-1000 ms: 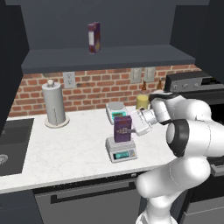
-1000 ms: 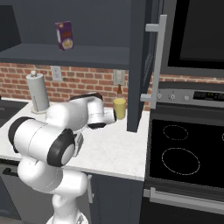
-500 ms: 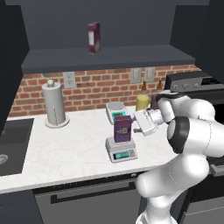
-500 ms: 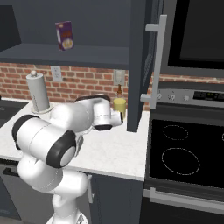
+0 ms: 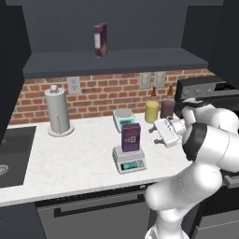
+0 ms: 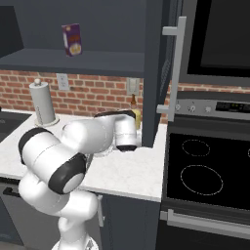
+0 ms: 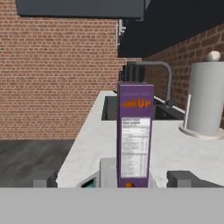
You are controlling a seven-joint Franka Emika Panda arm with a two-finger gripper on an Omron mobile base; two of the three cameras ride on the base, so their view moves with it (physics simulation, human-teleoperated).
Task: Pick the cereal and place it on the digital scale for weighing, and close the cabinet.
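The white arm's two-finger gripper [image 7: 112, 180] stands wide open and holds nothing, its two small dark fingertips [image 7: 43, 179] set well apart with the upright dark purple cardboard cereal box [image 7: 134, 135] farther off, in line with the gap between them. In the left base view the gripper [image 5: 158, 132] sits away to the right of that box, level with its lower half.

The cereal box [image 5: 131, 137] stands squarely on the flat platform of the low light-grey digital scale [image 5: 129, 159], whose green display faces the counter's front edge. The face turned to the hand camera carries orange lettering near the top and a pale printed panel of fine lines below it; the print is too small to read. The box's base and the scale platform [image 7: 107, 173] are cut off at the lower edge of the hand view.

Behind the scale sits a smaller white scale with a teal front [image 5: 123, 118], partly hidden by the box. To the scale's left stands a white paper towel roll on an upright holder [image 5: 58, 111]; to its right, a yellow jar [image 5: 151, 111] and what looks like a dark maroon jar [image 5: 167, 108], its outline indistinct. Above, a maroon box with a cream-yellow panel [image 5: 100, 39] stands on the shelf of the dark charcoal upper wall cabinet [image 5: 116, 60]. In the right base view the cabinet's door [image 6: 166, 63] stands open, edge-on, its long silver bar handle [image 6: 175, 66] facing the stove.
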